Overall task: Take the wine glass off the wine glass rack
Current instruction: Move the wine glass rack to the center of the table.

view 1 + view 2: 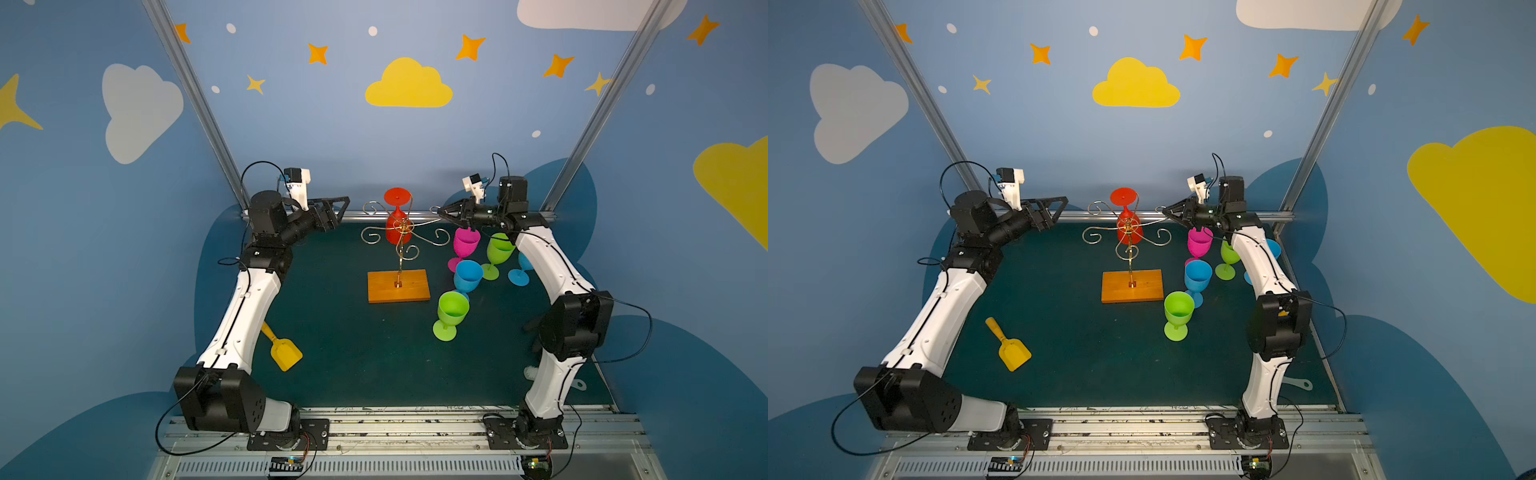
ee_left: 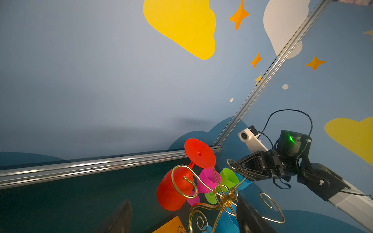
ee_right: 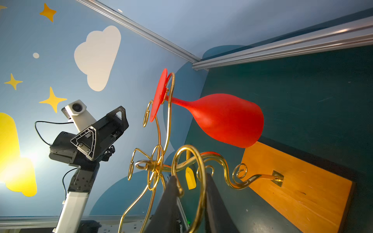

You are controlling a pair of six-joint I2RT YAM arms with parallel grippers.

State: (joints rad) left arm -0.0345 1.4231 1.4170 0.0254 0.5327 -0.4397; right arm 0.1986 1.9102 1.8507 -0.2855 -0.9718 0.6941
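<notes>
No words, numbers, labels or brand names can be read in any view. The small boards (image 1: 286, 464) at the front edge are too tiny and blurry to tell if they have writing on them.

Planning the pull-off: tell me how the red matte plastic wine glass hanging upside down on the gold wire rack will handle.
The red matte plastic wine glass looks opaque: probably light, not fragile. Hung only by its foot on the gold wire rack, it would likely swing if nudged.
</notes>
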